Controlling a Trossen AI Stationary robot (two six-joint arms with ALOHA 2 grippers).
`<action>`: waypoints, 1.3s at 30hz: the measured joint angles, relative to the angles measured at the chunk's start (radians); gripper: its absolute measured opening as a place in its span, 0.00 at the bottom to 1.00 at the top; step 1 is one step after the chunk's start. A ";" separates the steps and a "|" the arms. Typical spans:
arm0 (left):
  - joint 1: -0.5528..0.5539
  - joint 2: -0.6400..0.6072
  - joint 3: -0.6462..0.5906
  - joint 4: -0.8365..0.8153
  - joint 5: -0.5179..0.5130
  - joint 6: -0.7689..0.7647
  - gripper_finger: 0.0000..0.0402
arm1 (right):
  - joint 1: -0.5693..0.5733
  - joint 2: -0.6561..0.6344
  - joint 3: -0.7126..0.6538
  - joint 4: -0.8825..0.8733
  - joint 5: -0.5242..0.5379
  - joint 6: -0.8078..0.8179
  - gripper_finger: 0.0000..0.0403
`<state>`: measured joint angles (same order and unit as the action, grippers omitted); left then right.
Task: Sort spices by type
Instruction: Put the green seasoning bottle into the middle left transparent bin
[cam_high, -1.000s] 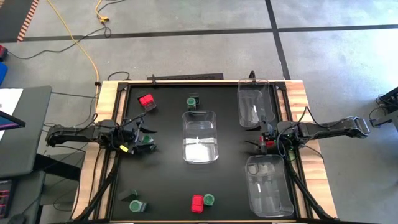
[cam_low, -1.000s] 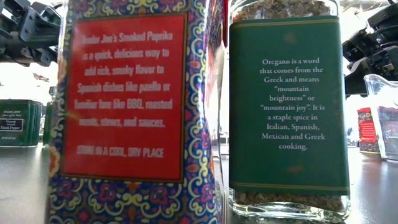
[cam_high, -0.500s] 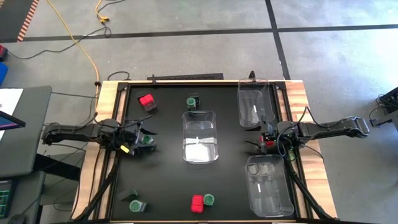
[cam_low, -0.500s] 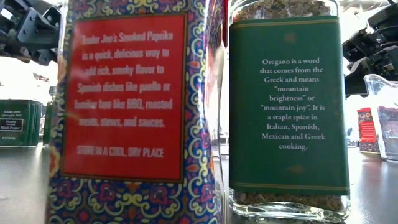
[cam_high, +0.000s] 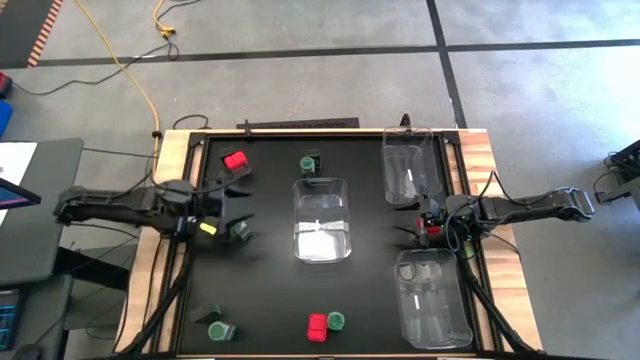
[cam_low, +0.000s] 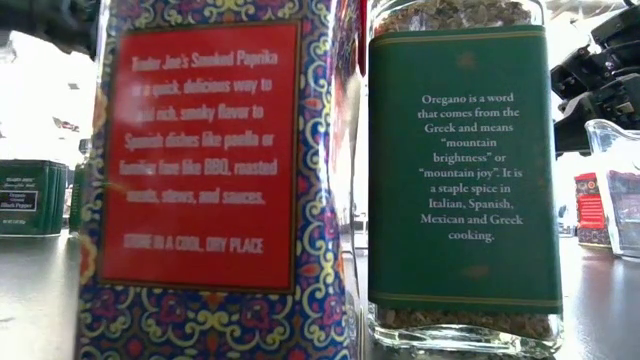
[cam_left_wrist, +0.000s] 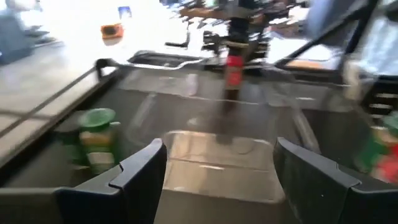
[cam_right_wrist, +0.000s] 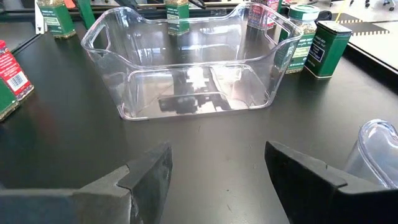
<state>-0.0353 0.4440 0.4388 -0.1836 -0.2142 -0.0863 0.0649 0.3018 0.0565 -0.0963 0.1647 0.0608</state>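
Left pincer: raised a little since the earlier frame and gone from the low view's upper corner; fingers spread, nothing between them. The green-topped jar it previously hovered over now sits just beside its tips, apparently apart from them, though the overhead view is too coarse to be sure. Red box lies near, beyond the pincer toward the far edge; middle clear bin stands ahead of its fingers. Right pincer: position unchanged, between the two right-hand clear bins, fingers parted; a small red part shows on its own body overhead, behind the fingers. Near-edge stock: paprika box touching or just beside oregano jar; a further green pair at the left corner.
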 joint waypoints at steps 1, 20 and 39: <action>0.000 0.028 0.032 -0.015 -0.009 -0.018 0.70 | 0.000 0.000 0.000 0.000 0.000 0.000 0.71; -0.103 0.496 0.641 -0.639 -0.218 -0.539 0.70 | 0.000 0.000 0.000 0.000 0.000 0.000 0.71; -0.151 0.507 0.610 -0.957 -0.153 -0.891 0.70 | 0.000 0.000 0.000 0.000 0.000 0.000 0.71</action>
<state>-0.1860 0.9508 1.0492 -1.1406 -0.3668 -0.9773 0.0649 0.3019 0.0563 -0.0962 0.1649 0.0608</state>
